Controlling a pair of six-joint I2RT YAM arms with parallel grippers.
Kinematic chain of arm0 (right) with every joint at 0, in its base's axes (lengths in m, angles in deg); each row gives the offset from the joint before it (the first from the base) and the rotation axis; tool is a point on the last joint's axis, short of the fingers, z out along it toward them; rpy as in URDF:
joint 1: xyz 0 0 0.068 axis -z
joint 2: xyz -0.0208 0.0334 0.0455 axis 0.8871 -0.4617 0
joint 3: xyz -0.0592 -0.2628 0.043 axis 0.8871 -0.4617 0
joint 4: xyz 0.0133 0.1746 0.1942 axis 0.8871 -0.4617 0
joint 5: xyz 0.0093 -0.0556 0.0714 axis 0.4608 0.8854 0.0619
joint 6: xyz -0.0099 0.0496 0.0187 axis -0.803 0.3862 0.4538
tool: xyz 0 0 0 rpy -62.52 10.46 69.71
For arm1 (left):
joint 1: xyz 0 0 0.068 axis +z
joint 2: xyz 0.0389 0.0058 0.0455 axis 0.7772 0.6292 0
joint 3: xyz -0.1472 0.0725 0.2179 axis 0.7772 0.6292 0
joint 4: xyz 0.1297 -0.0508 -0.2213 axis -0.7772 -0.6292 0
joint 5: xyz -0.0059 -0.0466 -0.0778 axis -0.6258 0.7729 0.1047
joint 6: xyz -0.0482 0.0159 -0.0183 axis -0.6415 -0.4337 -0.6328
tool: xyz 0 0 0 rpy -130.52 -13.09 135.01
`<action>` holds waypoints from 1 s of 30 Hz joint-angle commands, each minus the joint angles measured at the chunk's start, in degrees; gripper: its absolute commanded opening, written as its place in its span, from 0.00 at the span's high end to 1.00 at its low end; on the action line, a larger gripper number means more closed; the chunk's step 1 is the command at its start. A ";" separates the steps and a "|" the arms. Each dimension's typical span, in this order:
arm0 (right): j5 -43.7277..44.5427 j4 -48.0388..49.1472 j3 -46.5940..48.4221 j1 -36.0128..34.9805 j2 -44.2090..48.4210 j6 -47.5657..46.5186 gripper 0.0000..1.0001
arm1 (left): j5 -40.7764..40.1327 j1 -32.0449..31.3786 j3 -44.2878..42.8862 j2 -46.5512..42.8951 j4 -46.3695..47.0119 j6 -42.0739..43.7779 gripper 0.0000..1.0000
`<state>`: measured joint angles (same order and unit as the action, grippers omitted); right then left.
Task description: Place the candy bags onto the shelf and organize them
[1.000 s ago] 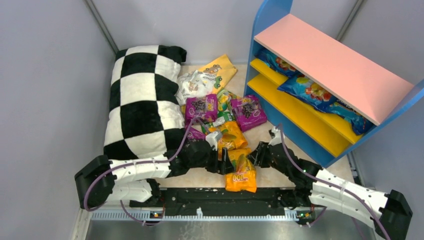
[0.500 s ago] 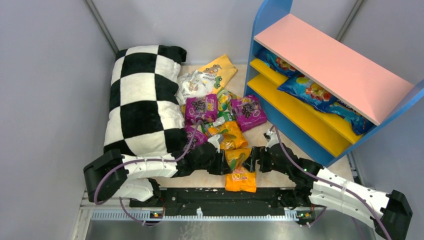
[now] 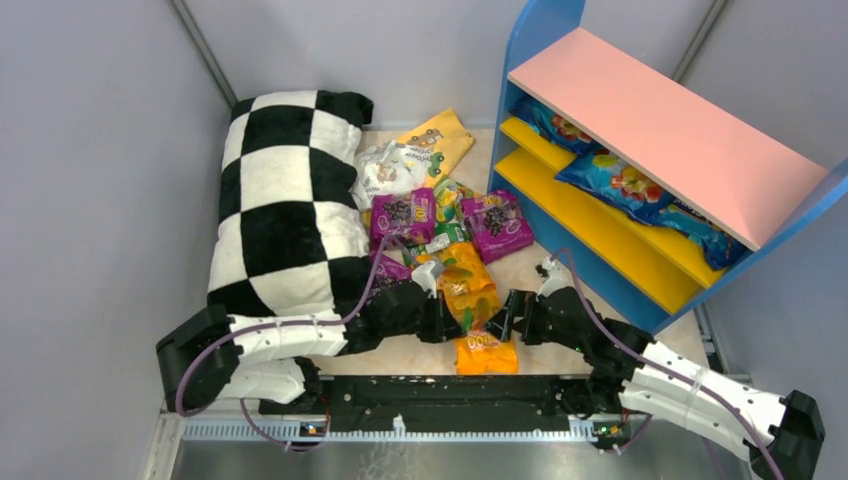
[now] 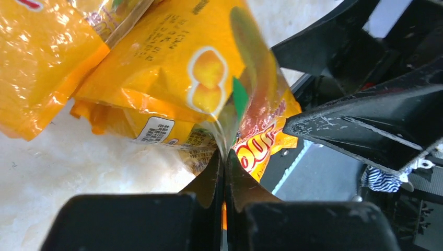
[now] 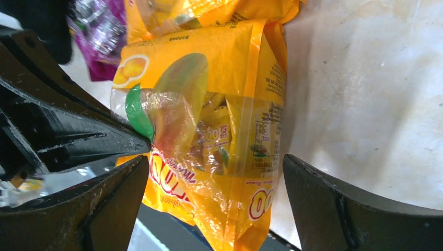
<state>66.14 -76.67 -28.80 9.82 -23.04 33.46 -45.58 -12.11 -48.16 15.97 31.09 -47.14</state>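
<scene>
My left gripper (image 3: 447,318) (image 4: 224,162) is shut on the thin side edge of an orange candy bag (image 3: 475,308) (image 4: 198,68) that stands on edge near the table's front. My right gripper (image 3: 503,318) (image 5: 214,209) is open, its fingers standing wide on either side of that orange bag (image 5: 209,115) without touching it. The bag's lower end with red letters (image 3: 485,352) (image 4: 258,149) lies at the front edge. The shelf (image 3: 660,130) stands at the right, with blue candy bags (image 3: 610,180) on its yellow boards.
More candy bags lie behind: an orange one (image 3: 462,268), three purple ones (image 3: 402,215) (image 3: 497,225), a yellow one (image 3: 437,135) and a white one (image 3: 385,165). A checkered pillow (image 3: 285,200) fills the left side. The shelf's blue base (image 3: 600,275) stands close to my right arm.
My left gripper has shut on the orange bag's edge while my right gripper has opened and let it go. The bag has shifted slightly away from the front edge.
</scene>
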 commanded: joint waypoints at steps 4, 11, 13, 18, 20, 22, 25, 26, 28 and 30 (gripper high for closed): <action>-1.19 10.04 -2.57 0.48 6.59 15.89 0.01 | -4.35 1.43 0.35 -11.36 7.79 1.68 1.00; 3.61 5.31 -4.33 0.57 12.13 28.51 0.01 | -4.16 1.53 1.61 -15.45 12.18 2.72 1.00; 3.97 3.22 -4.15 0.65 12.43 28.97 0.01 | -4.24 1.57 1.38 -16.14 12.75 3.58 1.00; 2.62 1.06 -3.95 0.74 12.92 29.57 0.01 | -3.37 1.57 -0.25 -17.15 13.46 6.90 1.00; 1.93 1.17 -4.05 0.74 13.27 30.60 0.01 | -2.84 1.51 -1.09 -17.07 13.44 8.40 1.00; 1.84 0.96 -4.04 0.72 13.62 31.45 0.01 | -2.44 1.54 -1.74 -17.01 13.52 9.57 1.00; 1.47 2.36 -4.12 0.79 13.77 32.12 0.01 | -1.70 1.58 -2.54 -16.65 13.88 10.70 1.00; 1.23 3.11 -4.37 0.79 13.77 32.53 0.01 | -1.25 1.58 -2.63 -16.46 14.41 10.77 1.00; 1.29 2.83 -4.57 0.83 13.47 34.48 0.01 | -0.33 1.57 -2.97 -16.04 15.40 11.02 1.00; 2.05 0.68 -4.64 0.89 13.12 36.16 0.01 | 0.71 1.56 -4.01 -16.02 15.59 11.91 1.00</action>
<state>68.19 -75.33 -32.89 10.19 -9.86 65.76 -46.21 -10.93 -46.80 1.00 34.94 -37.98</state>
